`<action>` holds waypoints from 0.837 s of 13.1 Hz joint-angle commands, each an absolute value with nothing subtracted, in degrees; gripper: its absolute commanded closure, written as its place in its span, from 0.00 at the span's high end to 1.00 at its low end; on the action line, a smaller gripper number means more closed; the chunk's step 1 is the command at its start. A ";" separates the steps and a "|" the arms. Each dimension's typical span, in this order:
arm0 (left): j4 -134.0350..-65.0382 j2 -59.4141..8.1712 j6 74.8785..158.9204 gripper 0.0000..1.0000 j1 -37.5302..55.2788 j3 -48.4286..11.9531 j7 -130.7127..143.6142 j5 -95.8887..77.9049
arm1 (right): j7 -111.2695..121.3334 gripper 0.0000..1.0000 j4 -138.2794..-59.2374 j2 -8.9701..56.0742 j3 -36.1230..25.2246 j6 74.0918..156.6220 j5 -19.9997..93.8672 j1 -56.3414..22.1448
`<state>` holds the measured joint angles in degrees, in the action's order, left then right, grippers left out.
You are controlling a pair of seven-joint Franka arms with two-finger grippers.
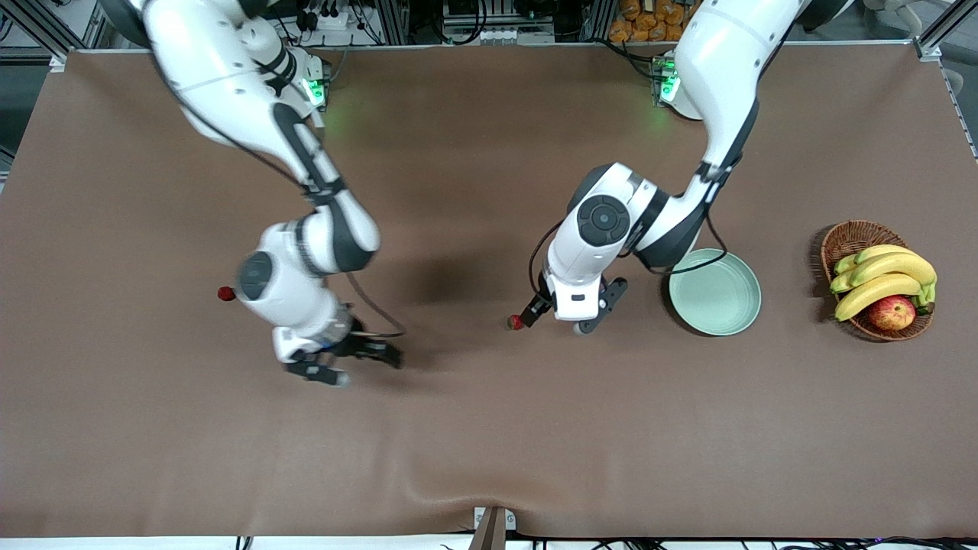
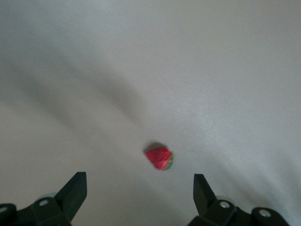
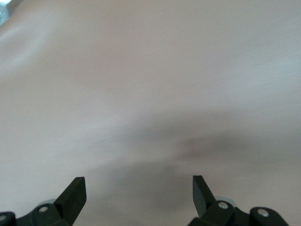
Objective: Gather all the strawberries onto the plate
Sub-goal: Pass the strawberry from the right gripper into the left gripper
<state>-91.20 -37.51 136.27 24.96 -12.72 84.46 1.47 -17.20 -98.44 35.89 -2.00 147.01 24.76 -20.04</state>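
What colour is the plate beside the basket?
Pale mint green, the plate; clearest in the front view.

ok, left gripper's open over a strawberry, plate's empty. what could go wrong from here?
1. The strawberry is small and sits off-centre between the left gripper's open fingers; closing could nudge or roll it away.
2. A second strawberry lies on the table beside the right arm, easy to knock or miss.
3. The plate sits partly under the left arm's elbow, so the carry could clip its rim.
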 commanded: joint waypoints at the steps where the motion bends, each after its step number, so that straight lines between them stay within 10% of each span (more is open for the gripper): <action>1: -87.02 -43.31 140.35 0.94 27.06 -12.04 89.10 2.81 | -7.25 1.00 -107.49 28.31 -0.70 141.98 25.40 -12.25; 9: -85.34 -49.30 144.58 0.77 30.59 -9.75 89.91 5.26 | -1.67 1.00 -107.75 27.68 -0.88 134.74 11.87 -1.06; 11: -85.43 -49.48 144.58 0.60 30.67 -9.76 90.00 5.45 | -1.76 1.00 -108.72 28.56 -1.05 134.91 11.69 -1.05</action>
<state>-86.94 -48.44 144.46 29.91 -10.36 88.97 3.77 -1.51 -106.69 28.94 -1.70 134.21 13.11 -1.66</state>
